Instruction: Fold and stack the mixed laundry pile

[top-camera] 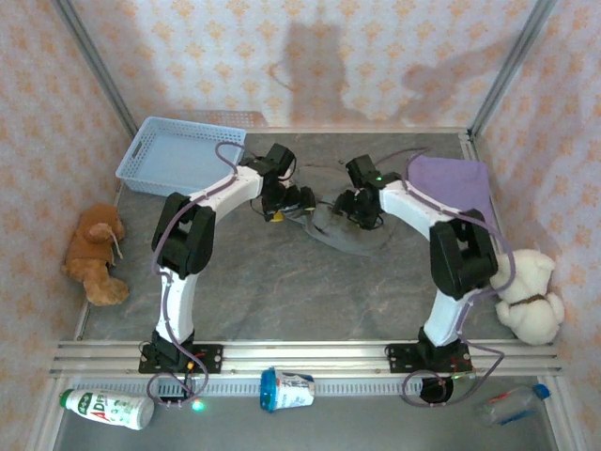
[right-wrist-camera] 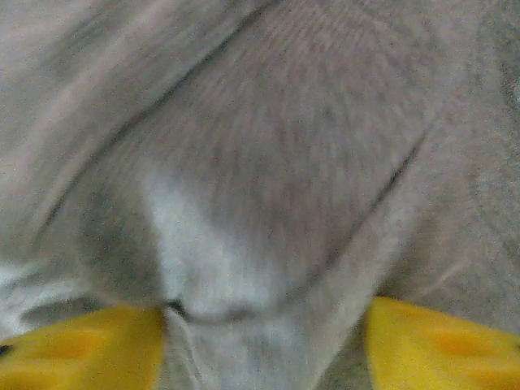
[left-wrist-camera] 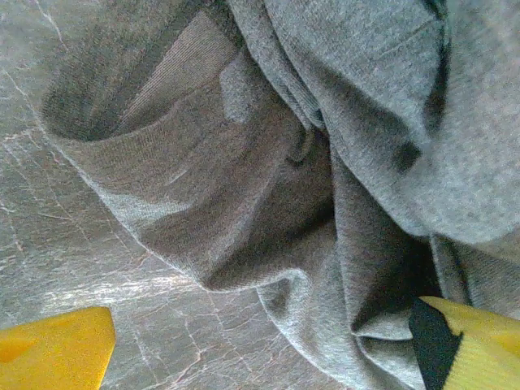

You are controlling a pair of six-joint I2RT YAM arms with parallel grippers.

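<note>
K: Your left gripper (left-wrist-camera: pixel 264 353) is spread wide and has hold of nothing. One yellow finger (left-wrist-camera: pixel 53 353) hangs over bare table (left-wrist-camera: pixel 49 244). The other sits at the edge of the grey top (left-wrist-camera: pixel 268 187), with loose folds lying between the two.

M: Same from the top view. You've got both grippers down at the grey top, the left one at its left end and the right one just right of its middle. The top is bunched up mid-table, not flat.

K: On your right gripper (right-wrist-camera: pixel 260 349) the fingers are apart. A thick fold of grey cloth bulges between them and touches one of the pads (right-wrist-camera: pixel 81 349). The wrist view is blurred, so I can't tell if you're pinching the fold or just straddling it.

M: The purple T-shirt (top-camera: pixel 455 183) lies folded flat at the far right of the table, just beside your right arm (top-camera: pixel 423 211). It's near the grey top, but I can't tell if the two touch.

K: The blue basket (top-camera: pixel 141 169) is in the far left corner, well apart from both garments.

M: The brown plush (top-camera: pixel 94 254) sits beside the table's left edge. The cream plush (top-camera: pixel 531 296) sits at the right edge, near your right arm.
</note>
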